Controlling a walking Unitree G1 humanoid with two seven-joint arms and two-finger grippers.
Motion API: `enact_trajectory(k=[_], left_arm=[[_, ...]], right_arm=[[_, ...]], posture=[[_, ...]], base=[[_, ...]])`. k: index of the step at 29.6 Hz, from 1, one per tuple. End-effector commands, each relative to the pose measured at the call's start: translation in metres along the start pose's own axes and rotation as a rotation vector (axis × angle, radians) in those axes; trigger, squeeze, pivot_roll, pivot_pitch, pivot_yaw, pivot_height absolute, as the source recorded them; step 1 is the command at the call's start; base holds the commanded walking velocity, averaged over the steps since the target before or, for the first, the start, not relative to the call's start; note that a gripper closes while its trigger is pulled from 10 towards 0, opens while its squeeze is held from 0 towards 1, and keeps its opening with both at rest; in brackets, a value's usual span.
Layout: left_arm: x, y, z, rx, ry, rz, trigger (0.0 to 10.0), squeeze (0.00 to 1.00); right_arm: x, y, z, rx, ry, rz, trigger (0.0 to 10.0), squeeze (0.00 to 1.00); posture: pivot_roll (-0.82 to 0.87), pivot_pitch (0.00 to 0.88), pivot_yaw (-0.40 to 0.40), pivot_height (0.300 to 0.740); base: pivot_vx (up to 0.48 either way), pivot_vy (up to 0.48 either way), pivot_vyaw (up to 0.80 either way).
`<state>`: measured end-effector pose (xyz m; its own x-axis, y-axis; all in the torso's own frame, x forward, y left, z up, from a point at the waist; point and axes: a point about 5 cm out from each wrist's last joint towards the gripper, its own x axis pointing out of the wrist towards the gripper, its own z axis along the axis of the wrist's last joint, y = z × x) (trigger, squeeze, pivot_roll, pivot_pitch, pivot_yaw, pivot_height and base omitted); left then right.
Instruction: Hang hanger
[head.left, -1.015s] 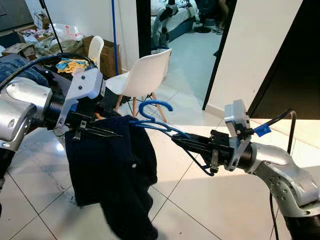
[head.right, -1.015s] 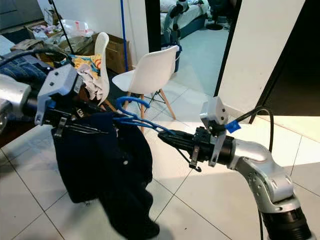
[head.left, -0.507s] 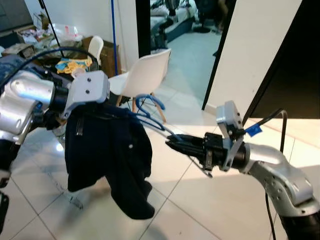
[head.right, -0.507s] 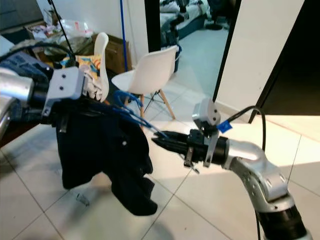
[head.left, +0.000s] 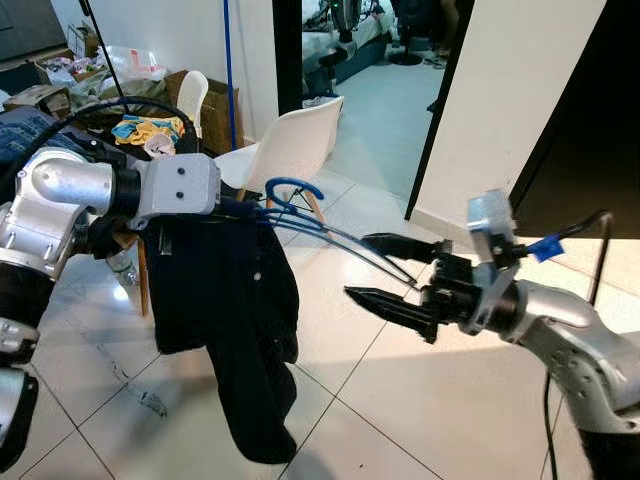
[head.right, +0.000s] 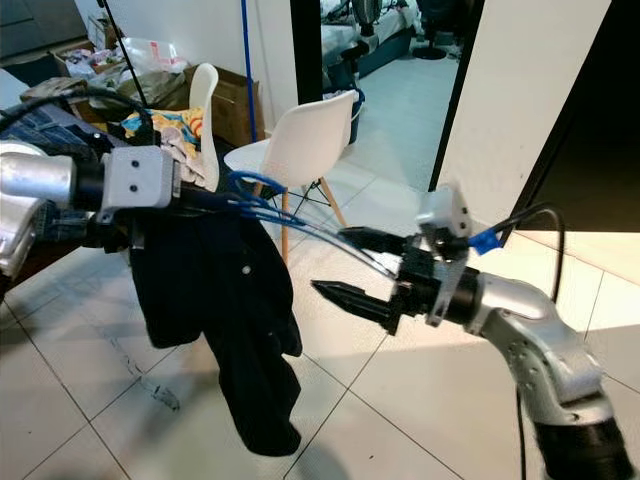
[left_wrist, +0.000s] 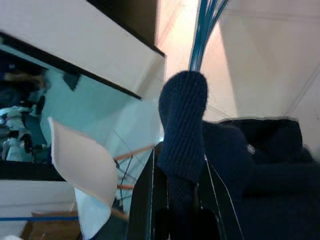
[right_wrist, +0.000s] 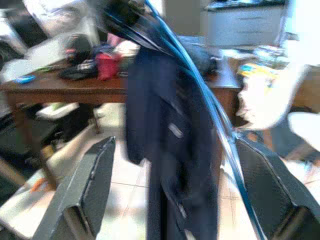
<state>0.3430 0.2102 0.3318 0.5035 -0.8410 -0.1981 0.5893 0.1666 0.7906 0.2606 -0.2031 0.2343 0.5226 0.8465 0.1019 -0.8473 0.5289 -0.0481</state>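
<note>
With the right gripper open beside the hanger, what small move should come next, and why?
Probably pull the right gripper back from the blue hanger's free end: its fingers gape around the wire, while the left gripper alone holds the hanger and dark garment.

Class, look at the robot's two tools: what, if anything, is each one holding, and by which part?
The left tool grips the blue hanger with the dark garment draped on it, near the hook end. The right tool is open and holds nothing; the hanger's wire runs between its fingers.

Glossy pale tiled floor (head.left: 330, 330), a white chair (head.left: 285, 155) and cardboard box (head.left: 215, 110) on it.
</note>
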Motion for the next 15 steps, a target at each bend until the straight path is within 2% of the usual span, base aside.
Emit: enact_trajectory(k=[1, 2, 6, 7, 8, 9, 12, 13, 14, 15], left_arm=[[-0.039, 0.033, 0.016, -0.049, -0.102, 0.164, 5.9, 0.00], [-0.048, 0.038, 0.017, -0.064, -0.120, 0.190, 5.9, 0.00], [-0.052, 0.041, 0.018, -0.069, -0.130, 0.203, 5.9, 0.00], [-0.054, 0.041, 0.021, -0.073, -0.162, 0.193, 9.4, 0.00], [-0.054, 0.041, 0.021, -0.073, -0.162, 0.193, 9.4, 0.00], [-0.057, 0.041, 0.023, -0.081, -0.198, 0.171, 10.0, 0.00], [-0.057, 0.039, 0.025, -0.098, -0.237, 0.136, 10.0, 0.00], [-0.055, 0.037, 0.028, -0.121, -0.287, 0.098, 10.0, 0.00], [-0.055, 0.037, 0.028, -0.121, -0.287, 0.098, 10.0, 0.00], [-0.051, 0.034, 0.033, -0.146, -0.350, 0.059, 10.0, 0.00]], right_arm=[[-0.037, -0.013, -0.006, 0.041, -0.002, -0.164, 10.0, 1.00], [-0.049, -0.014, -0.009, 0.055, 0.002, -0.211, 10.0, 1.00], [-0.054, -0.015, -0.010, 0.062, 0.004, -0.234, 10.0, 1.00], [-0.056, -0.014, -0.016, 0.087, 0.002, -0.263, 10.0, 1.00], [-0.056, -0.014, -0.016, 0.087, 0.002, -0.263, 10.0, 1.00], [-0.057, -0.015, -0.025, 0.110, 0.018, -0.300, 10.0, 1.00], [-0.050, -0.014, -0.035, 0.140, 0.045, -0.327, 10.0, 1.00], [-0.037, -0.010, -0.041, 0.174, 0.043, -0.310, 10.0, 0.67], [-0.037, -0.010, -0.041, 0.174, 0.043, -0.310, 10.0, 0.67], [-0.017, -0.002, -0.042, 0.203, 0.028, -0.249, 10.0, 0.00]], posture=[[0.04, 0.082, 0.039, 0.740], [0.04, 0.082, 0.039, 0.740], [0.04, 0.082, 0.039, 0.740], [0.03, 0.085, 0.039, 0.740], [0.03, 0.085, 0.039, 0.740], [0.03, 0.085, 0.038, 0.740], [0.04, 0.085, 0.037, 0.740], [0.03, 0.084, 0.035, 0.740], [0.03, 0.084, 0.035, 0.740], [0.04, 0.083, 0.033, 0.740]], base=[[0.000, 0.000, 0.00], [0.000, 0.000, 0.00], [0.000, 0.000, 0.00], [0.000, 0.000, 0.00], [0.000, 0.000, 0.00], [0.000, 0.000, 0.00], [0.000, 0.000, 0.00], [0.000, 0.000, 0.00], [0.000, 0.000, 0.00], [0.000, 0.000, 0.00]])
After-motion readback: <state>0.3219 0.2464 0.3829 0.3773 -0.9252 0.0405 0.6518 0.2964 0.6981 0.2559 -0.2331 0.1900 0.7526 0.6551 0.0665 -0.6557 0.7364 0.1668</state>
